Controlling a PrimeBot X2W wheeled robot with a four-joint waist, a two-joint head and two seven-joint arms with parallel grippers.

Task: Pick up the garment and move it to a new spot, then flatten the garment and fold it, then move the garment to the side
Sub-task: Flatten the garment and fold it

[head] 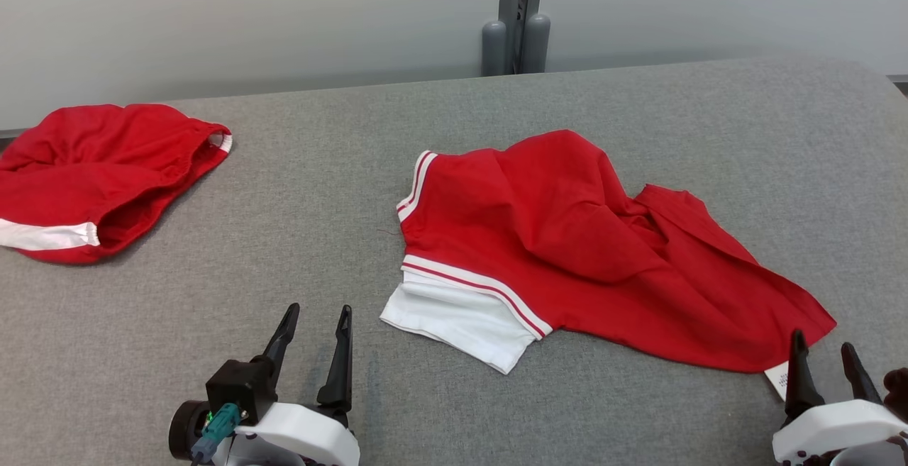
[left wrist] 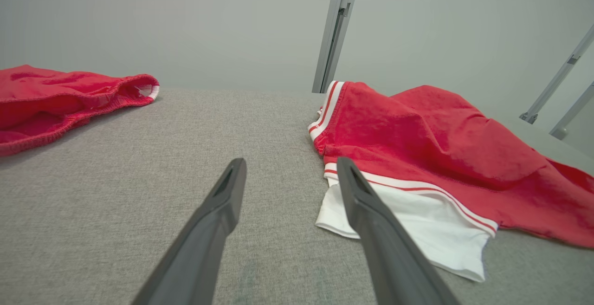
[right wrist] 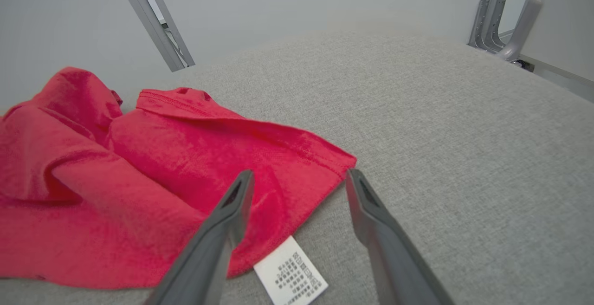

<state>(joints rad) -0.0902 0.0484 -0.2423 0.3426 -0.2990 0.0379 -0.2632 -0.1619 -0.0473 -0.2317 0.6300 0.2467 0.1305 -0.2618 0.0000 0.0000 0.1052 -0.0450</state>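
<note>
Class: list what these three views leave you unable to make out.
Care label: print too small to read, right wrist view; in the head view a right gripper finger covers part of it.
Red garment at far left: cut off by the left edge, head and left wrist views.
Red and white garment: its own folds hide its full shape.

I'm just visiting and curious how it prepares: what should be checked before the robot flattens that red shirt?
1. Left gripper open and empty: ok.
2. Right gripper open and empty: ok.
3. Shirt lying flat: not ok, bunched in the middle.
4. Shirt fully on the table: ok.
5. Other garment apart from the shirt: ok.
6. Sleeve layout under the folds: cannot tell.
</note>
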